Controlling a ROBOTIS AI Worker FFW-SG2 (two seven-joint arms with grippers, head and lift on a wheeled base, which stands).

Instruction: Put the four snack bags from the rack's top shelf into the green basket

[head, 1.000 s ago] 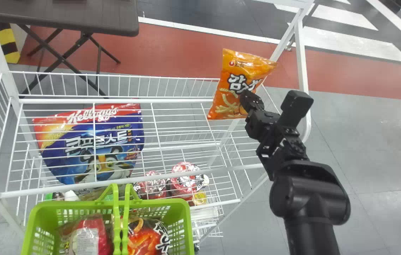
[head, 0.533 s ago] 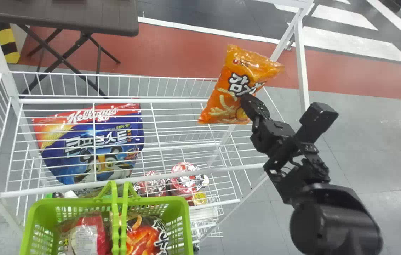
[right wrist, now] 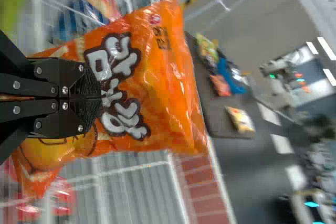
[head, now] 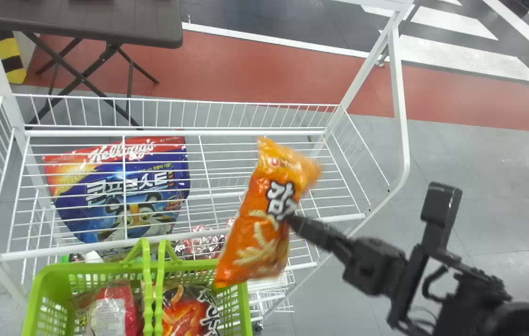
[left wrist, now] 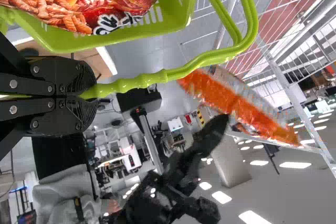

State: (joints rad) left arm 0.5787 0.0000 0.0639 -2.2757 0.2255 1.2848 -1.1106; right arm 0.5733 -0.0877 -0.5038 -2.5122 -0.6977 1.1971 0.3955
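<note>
The right gripper (head: 291, 218) is closed on the orange snack bag (head: 257, 228), pinching it partway along one side, and holds it tilted, with its upper end over the rack's top shelf (head: 227, 132). The bag crosses the shelf's near rail (head: 105, 246), and its lower corner overlaps the right end of the green basket's far rim in the head view; the bag is blurred there, so it is probably above the rim, though I can't tell whether they touch. The left gripper (left wrist: 86, 95) is narrowed around the handle of the green basket (head: 199, 266), which sits just on the near side of the rack, toward its left half. Inside, a pink-red bag (head: 117, 310) lies left of the upright handles and a red-and-black bag (head: 187, 312) right of them, leaving a gap between that second bag and the right wall. To the right, between the basket and the right arm, there is open room over the grey floor (head: 329, 298). The rack's right post (head: 399, 93) stands beyond the arm, well apart from the bag. Under the top shelf's wires, a blue cereal bag (head: 124, 191) leans at the left, with red-topped cups (head: 199, 242) nearer the basket.
</note>
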